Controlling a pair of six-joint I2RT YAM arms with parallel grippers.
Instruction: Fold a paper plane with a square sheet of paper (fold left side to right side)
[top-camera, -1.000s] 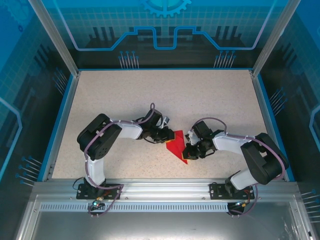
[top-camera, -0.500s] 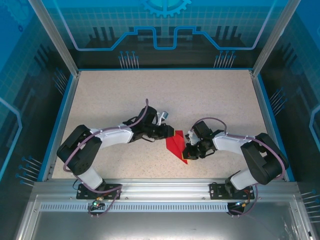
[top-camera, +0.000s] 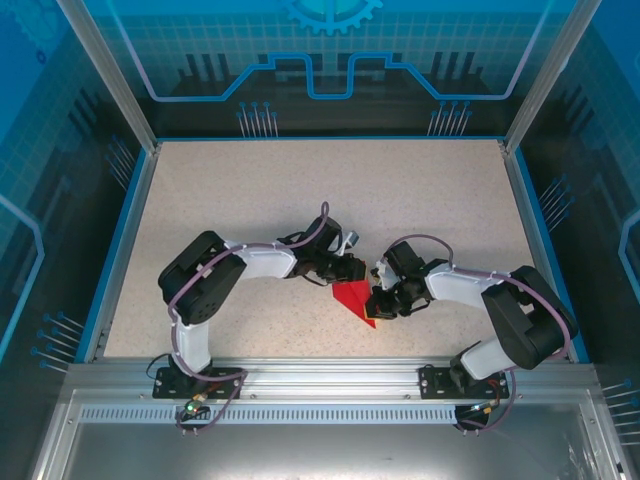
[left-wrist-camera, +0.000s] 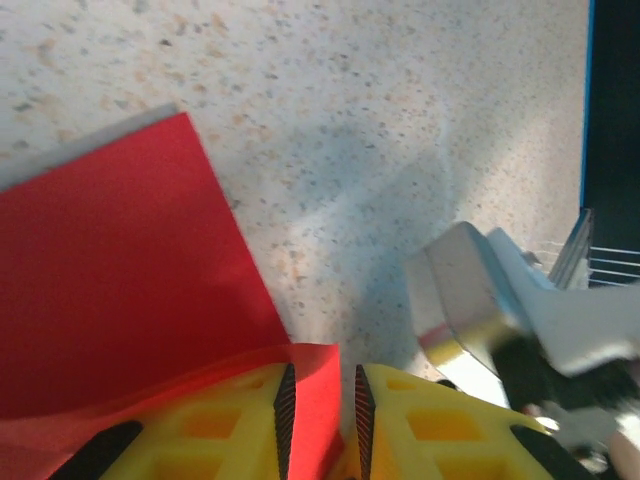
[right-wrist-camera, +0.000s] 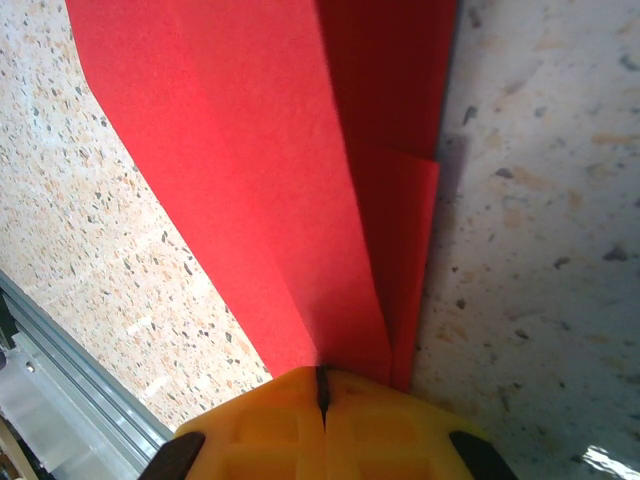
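The square sheet of paper (top-camera: 353, 298), bright red and partly folded into layers, lies on the speckled table between the two arms. My left gripper (top-camera: 351, 270) is at its far edge. In the left wrist view its yellow fingers (left-wrist-camera: 230, 425) stand a little apart, so the left gripper (left-wrist-camera: 320, 375) is open, and a lifted red flap (left-wrist-camera: 312, 400) curls up between them. My right gripper (top-camera: 378, 298) is at the paper's right side. In the right wrist view the right gripper (right-wrist-camera: 322, 372) is shut, its tips against the end of the overlapping red layers (right-wrist-camera: 250, 150).
Blue walls (top-camera: 118, 240) frame the table, with a metal rail (top-camera: 320, 375) along the near edge. Both arm bases sit on that rail. A white and grey part of the right arm (left-wrist-camera: 480, 300) is close to the left fingers.
The left arm has drawn its elbow back in and its gripper has moved right onto the paper's far edge, so less red shows. The right arm has held still.
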